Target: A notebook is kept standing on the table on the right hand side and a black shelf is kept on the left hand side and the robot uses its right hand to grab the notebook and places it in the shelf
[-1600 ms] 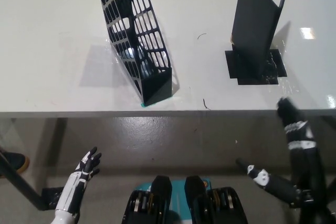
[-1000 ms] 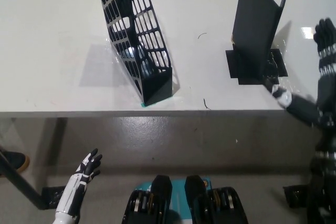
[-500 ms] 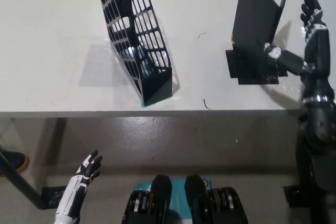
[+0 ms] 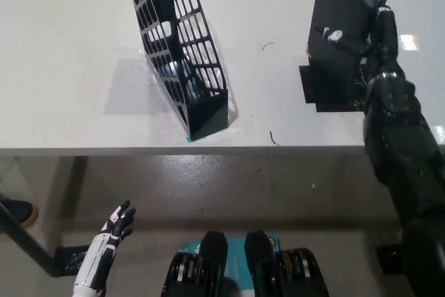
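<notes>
A black robot hand [image 4: 361, 29], the robot's right, reaches in from the lower right and sits against the black, hard-covered notebook [image 4: 336, 33] that stands upright on the far right of the white counter [image 4: 69, 53]. One finger with a white tip lies across the notebook's near cover while the other fingers run up along its right edge, so the right robot hand is around the standing notebook; whether it grips, and how firmly, cannot be told. The notebook rests on a patch of black tape [image 4: 327, 88] stuck to the counter, partly covered by the black forearm.

Well apart to the left stands the black shelf [image 4: 177, 39], a plastic lattice file holder leaning at a tilt, its closed lower end near the counter's front edge. A glossy clear patch shows on the counter at its base.

The white left robot hand [image 4: 115, 224] hangs below the counter's edge at the lower left, over the grey floor [image 4: 229, 186], fingers spread and holding nothing.
</notes>
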Robot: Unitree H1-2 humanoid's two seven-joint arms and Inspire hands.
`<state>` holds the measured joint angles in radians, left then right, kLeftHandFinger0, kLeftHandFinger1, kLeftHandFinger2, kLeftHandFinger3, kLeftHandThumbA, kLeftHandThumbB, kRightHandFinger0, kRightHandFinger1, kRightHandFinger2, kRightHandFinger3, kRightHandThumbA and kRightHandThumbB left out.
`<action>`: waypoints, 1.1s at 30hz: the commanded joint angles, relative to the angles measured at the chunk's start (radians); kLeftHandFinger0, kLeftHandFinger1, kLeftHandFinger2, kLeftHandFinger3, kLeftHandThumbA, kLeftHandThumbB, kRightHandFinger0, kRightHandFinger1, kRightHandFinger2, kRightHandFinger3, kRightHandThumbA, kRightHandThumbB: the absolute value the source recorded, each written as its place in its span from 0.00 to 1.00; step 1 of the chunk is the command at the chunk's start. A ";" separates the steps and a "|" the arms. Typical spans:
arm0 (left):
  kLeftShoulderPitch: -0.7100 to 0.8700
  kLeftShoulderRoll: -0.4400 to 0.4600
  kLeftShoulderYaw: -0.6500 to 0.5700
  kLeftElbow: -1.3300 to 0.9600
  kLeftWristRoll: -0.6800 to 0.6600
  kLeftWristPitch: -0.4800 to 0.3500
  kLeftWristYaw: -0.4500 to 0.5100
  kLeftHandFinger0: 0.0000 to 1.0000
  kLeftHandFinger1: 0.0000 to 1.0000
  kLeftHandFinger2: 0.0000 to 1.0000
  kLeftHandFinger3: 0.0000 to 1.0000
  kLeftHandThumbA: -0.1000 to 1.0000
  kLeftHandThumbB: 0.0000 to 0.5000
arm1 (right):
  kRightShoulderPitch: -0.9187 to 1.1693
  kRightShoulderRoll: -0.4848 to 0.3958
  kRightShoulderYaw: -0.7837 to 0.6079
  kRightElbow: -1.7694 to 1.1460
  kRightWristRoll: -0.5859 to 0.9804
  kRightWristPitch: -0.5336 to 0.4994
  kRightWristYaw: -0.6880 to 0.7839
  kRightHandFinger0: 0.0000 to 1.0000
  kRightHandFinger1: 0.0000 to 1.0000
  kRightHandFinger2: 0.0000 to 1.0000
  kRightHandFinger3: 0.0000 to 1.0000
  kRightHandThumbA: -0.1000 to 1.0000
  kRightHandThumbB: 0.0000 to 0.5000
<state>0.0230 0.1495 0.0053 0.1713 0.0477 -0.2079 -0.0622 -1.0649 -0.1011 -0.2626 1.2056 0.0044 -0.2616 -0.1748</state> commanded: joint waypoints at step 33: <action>-0.003 0.016 0.001 -0.008 0.004 -0.052 -0.008 1.00 1.00 1.00 1.00 1.00 0.18 | -0.150 0.055 0.018 -0.278 0.050 -0.186 -0.250 0.00 0.19 0.62 0.74 0.00 0.17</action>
<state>0.0238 0.1500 0.0060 0.1719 0.0493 -0.2105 -0.0679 -1.1663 -0.0526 -0.3130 1.1419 0.1536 -0.3744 -0.3907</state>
